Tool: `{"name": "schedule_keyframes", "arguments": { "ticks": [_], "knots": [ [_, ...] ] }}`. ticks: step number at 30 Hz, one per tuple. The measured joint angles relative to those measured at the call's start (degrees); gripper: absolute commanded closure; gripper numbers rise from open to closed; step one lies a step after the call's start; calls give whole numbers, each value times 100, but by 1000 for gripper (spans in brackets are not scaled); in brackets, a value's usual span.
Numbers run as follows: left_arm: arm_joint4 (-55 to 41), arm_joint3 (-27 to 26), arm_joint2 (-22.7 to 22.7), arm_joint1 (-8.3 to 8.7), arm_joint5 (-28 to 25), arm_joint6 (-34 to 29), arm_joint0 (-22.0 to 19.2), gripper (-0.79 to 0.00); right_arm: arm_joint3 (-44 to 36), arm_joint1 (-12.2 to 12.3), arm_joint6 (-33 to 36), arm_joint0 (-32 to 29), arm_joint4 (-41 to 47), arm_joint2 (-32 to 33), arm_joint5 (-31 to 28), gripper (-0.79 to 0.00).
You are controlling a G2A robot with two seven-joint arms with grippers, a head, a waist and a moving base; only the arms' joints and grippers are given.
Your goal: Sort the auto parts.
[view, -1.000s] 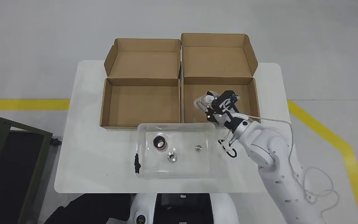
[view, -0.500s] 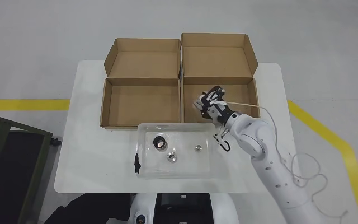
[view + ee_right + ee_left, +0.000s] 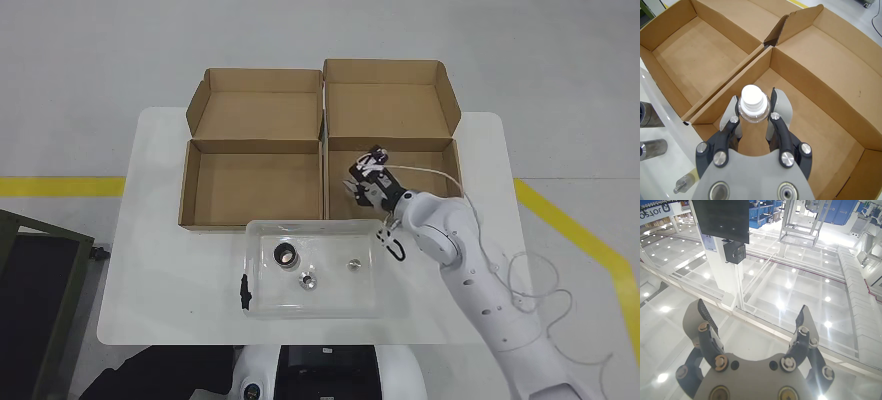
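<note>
right gripper (image 3: pixel 754 103) sits over the right box (image 3: pixel 810 123), above its robot-side corner next to the left box (image 3: pixel 696 53). jaws clamped on a white-capped bottle at its clear body. part's long axis runs across the fingers, white end up. clear tray (image 3: pixel 340 298) just outside the right box's robot-side wall, that wall between part and tray. two metal pieces (image 3: pixel 309 281) and one clear plastic piece in tray. small black piece (image 3: pixel 243 292) at the tray edge farthest from the right box. left gripper (image 3: pixel 751 303): jaws spread wide, nothing between.
</note>
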Motion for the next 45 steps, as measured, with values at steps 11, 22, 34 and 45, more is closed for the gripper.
{"name": "schedule_keyframes", "arguments": {
  "ticks": [11,22,34,45],
  "knots": [
    [0,0,0,0,0,0,0,-785,230,-39,6,99,-77,-110,72,-354],
    [0,0,0,0,0,0,0,-785,-397,13,-13,-169,-322,58,93,-619],
    [0,0,0,0,0,0,0,-785,-2411,229,324,-1295,-820,522,-574,-582],
    [0,0,0,0,0,0,0,-785,-3120,352,543,-2080,-1012,422,-1348,-659]
  ]
}}
